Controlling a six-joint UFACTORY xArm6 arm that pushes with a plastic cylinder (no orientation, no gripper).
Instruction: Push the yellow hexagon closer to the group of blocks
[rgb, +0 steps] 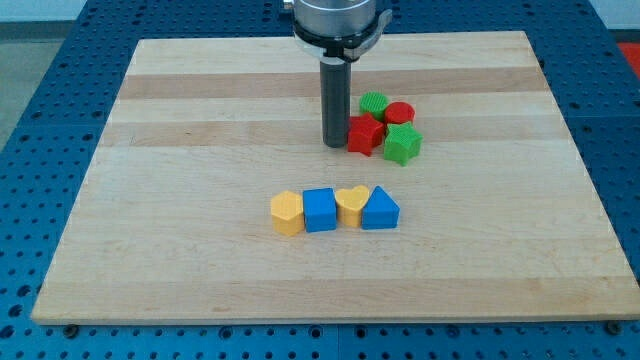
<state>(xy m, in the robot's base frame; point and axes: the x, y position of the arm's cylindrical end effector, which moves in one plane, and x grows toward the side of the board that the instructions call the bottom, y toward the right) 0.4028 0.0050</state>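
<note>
The yellow hexagon (286, 213) lies at the left end of a row in the board's lower middle, touching a blue cube (319, 210). A yellow heart (351, 204) and a blue triangular block (380, 209) follow to the right. My tip (335, 145) rests on the board above this row, just left of a red star-shaped block (364, 134). A green round block (374, 104), a red cylinder (399, 113) and a green star-shaped block (402, 145) cluster with the red star at the view's upper right of centre.
The wooden board (180, 150) lies on a blue perforated table (50, 60). The arm's metal collar (336, 25) hangs over the board's top edge.
</note>
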